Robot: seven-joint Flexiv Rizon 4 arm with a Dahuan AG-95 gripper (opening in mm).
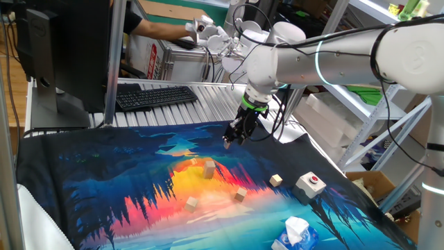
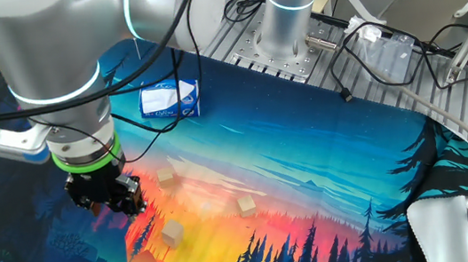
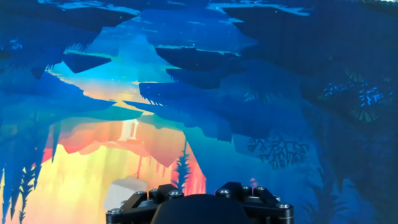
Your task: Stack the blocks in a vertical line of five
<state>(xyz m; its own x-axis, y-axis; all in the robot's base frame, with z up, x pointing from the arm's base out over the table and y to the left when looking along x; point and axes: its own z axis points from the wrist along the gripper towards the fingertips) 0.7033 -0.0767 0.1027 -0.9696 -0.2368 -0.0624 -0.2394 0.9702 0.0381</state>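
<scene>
Pale wooden blocks lie apart on the coloured mat. In one fixed view I see one [image 1: 209,167] on the orange patch that looks taller than the rest, one [image 1: 240,194], one [image 1: 191,203] and one [image 1: 276,180]. The other fixed view shows three of them clearly [image 2: 165,174], [image 2: 247,205], [image 2: 172,233]. My gripper [image 1: 232,141] hangs above the mat just behind the tall block, not touching it; it also shows in the other fixed view [image 2: 110,196]. The hand view shows only the gripper body and a pale block [image 3: 121,188] partly hidden by it. The fingertips are hidden.
A white box with a red button [image 1: 311,183] stands at the mat's right. A blue-and-white carton [image 1: 295,234] sits at the front right edge, also in the other fixed view [image 2: 169,99]. A keyboard [image 1: 154,96] lies behind the mat.
</scene>
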